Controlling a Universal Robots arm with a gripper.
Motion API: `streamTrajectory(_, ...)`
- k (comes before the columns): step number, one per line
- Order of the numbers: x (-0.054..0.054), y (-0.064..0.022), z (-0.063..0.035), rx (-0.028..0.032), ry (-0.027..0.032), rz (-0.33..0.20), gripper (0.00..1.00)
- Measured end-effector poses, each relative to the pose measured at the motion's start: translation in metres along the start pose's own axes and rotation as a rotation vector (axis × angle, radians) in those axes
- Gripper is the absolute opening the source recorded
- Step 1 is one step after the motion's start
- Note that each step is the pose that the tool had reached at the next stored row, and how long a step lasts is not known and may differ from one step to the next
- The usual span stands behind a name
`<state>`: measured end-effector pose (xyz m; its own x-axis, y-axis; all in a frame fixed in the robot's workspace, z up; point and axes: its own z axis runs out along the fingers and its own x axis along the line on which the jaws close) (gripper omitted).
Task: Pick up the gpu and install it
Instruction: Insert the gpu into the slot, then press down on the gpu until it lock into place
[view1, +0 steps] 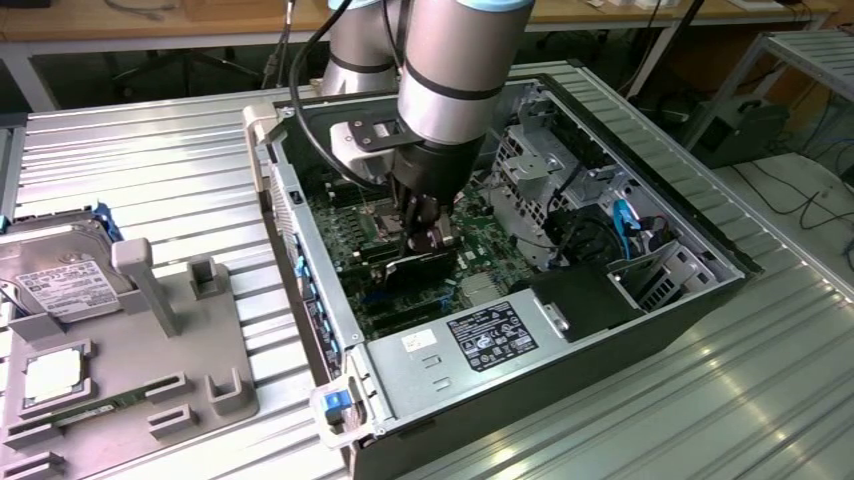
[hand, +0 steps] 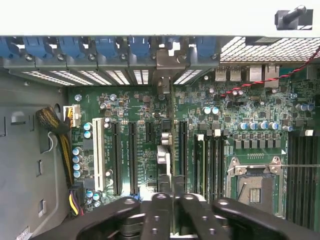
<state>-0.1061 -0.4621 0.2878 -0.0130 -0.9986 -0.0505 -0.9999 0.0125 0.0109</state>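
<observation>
Wrist view: gripper (hand: 172, 200) fingers pinch the top edge of the gpu (hand: 171, 150), held edge-on and upright over a motherboard (hand: 135, 107) expansion slot, its silver bracket (hand: 167, 62) against the rear slot openings of the open computer case (view1: 694, 300).

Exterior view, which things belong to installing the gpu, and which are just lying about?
Job in hand: gpu; gripper, shut on it; motherboard; computer case.
Lying about: hard drive; memory stick; grey holder tray.
</observation>
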Motion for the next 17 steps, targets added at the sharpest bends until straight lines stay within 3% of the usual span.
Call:
streamTrajectory(1, 0.0000, 0.0000, 0.0000, -0.0001, 0.0000, 0.000, 0.11)
streamTrajectory(17, 0.0000, 0.0003, 0.0000, 0.0000, 0.0000, 0.000, 0.11)
